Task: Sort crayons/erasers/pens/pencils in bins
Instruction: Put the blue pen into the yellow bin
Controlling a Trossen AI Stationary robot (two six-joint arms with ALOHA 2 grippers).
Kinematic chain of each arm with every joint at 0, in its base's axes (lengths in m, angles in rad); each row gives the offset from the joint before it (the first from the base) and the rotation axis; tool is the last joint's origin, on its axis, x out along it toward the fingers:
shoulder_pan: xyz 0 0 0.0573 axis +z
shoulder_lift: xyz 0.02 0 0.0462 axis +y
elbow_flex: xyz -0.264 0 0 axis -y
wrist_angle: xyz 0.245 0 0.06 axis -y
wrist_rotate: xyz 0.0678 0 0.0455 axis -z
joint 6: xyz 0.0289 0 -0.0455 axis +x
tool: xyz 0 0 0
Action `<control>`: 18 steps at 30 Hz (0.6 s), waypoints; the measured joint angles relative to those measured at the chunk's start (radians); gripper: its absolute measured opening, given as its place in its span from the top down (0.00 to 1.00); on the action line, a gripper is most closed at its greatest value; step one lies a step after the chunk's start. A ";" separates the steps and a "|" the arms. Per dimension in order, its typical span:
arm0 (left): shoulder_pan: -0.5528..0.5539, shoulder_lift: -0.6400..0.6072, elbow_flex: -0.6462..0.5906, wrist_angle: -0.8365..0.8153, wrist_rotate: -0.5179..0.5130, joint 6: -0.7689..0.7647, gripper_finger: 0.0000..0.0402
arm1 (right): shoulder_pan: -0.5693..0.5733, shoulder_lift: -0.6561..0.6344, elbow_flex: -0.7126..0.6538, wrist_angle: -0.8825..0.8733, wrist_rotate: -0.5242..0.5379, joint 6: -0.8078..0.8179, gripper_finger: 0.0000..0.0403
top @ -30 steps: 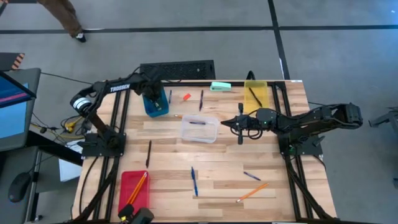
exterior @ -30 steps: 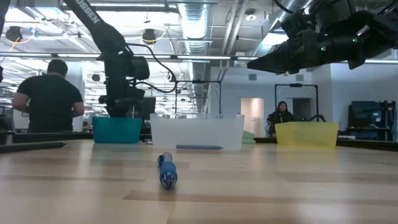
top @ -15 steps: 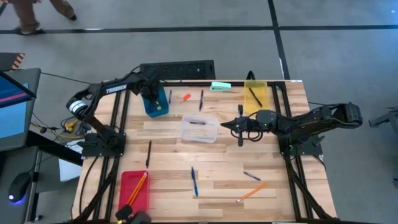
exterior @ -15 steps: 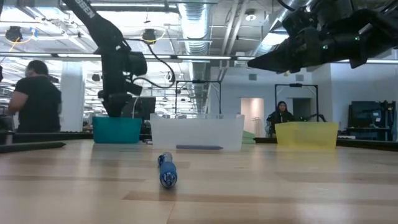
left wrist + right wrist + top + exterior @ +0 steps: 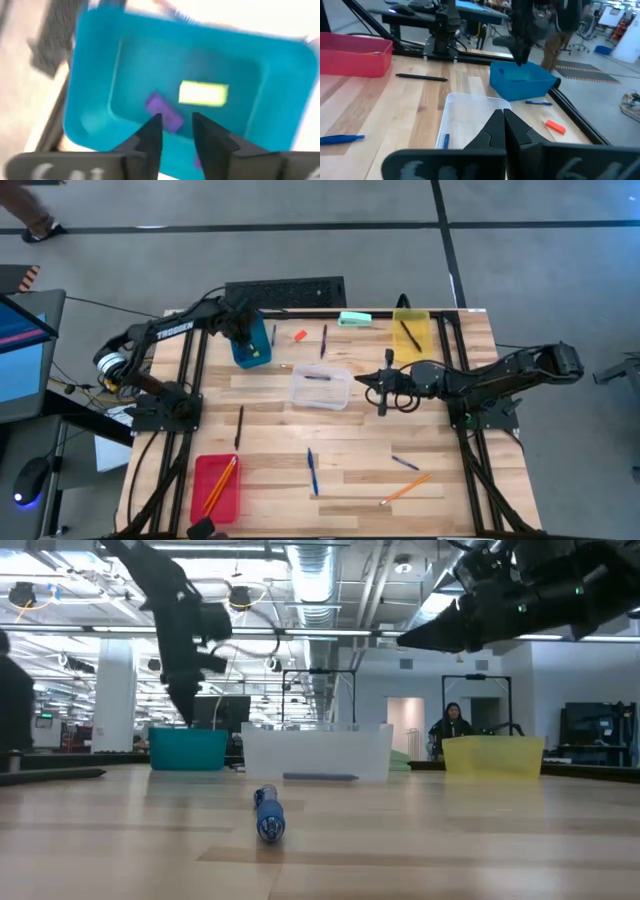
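- Overhead, pens [image 5: 312, 471] and pencils [image 5: 405, 488] lie scattered on the wooden table [image 5: 350, 430]; an orange-red eraser [image 5: 300, 335] sits near the blue bin [image 5: 250, 346].
- Left gripper [image 5: 175, 131] hovers over the blue bin, fingers parted and empty; a yellow eraser [image 5: 203, 94] and purple piece [image 5: 164, 111] lie inside.
- Right gripper [image 5: 503, 131] hangs pinched together beside the clear bin [image 5: 321, 387], holding nothing.

L end effector [image 5: 247, 332] over blue bin [image 5: 250, 346]

We see two erasers [image 5: 202, 94] inside the bin [image 5: 250, 345] at the tabletop's [image 5: 350, 430] far left; another bin [image 5: 320, 388] sits near it
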 joint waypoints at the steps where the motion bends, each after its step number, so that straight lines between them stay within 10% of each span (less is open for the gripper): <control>1: -0.014 -0.028 -0.006 0.013 0.009 -0.004 0.82 | 0.010 -0.012 0.016 -0.042 0.018 0.000 0.99; 10: -0.211 -0.319 -0.135 0.227 0.170 -0.157 0.99 | 0.094 -0.064 0.189 -0.494 0.171 0.077 1.00; 18: -0.410 -0.491 -0.430 0.785 0.182 -0.195 1.00 | 0.162 -0.063 0.337 -0.906 0.171 0.308 0.99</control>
